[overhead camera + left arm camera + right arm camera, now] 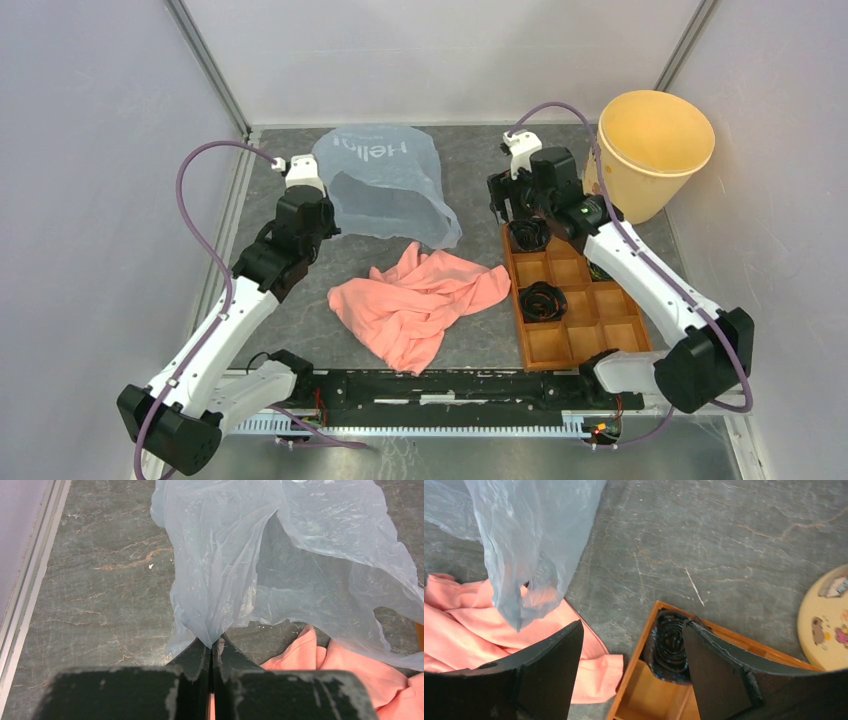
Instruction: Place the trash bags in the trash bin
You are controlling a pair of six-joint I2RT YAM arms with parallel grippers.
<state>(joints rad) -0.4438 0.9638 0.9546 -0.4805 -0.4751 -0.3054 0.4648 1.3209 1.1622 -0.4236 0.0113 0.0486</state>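
Pinching blue plastic bag (260,555) edge in clamped left fingers (192,667) | right fingers (551,672) wide, black roll (671,645) in tray (631,655) between them

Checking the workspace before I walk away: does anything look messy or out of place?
Yes. A salmon-pink cloth lies crumpled mid-table beside the wooden tray, and the pale blue plastic bag sprawls open behind it, its edge pinched in the left claw. The yellow bin stands upright; nothing looks spilled.
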